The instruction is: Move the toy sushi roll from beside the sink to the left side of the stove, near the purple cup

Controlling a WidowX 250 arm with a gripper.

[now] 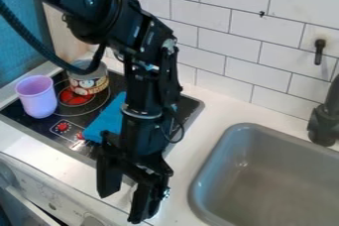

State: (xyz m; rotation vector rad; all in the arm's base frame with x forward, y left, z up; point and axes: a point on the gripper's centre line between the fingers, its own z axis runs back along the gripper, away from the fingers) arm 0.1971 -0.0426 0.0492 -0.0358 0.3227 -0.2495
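Note:
The gripper [122, 206] hangs over the front edge of the white counter, between the stove and the sink, with its fingers apart. A pale, shiny shape shows partly behind its right finger; I cannot tell what it is or whether it is touched. Behind and left of the arm, a blue cloth [108, 122] lies on the black stovetop [43, 118], partly hidden by the arm. A light purple cup [37, 99] stands upright at the stove's left, beside a can with a printed label [88, 79].
A grey sink [228, 143] is set into the counter [189, 146] at the right, with a black faucet [323, 123] at its back. White wall tiles [222, 44] rise behind. The stove's front with knobs [39, 185] is at lower left.

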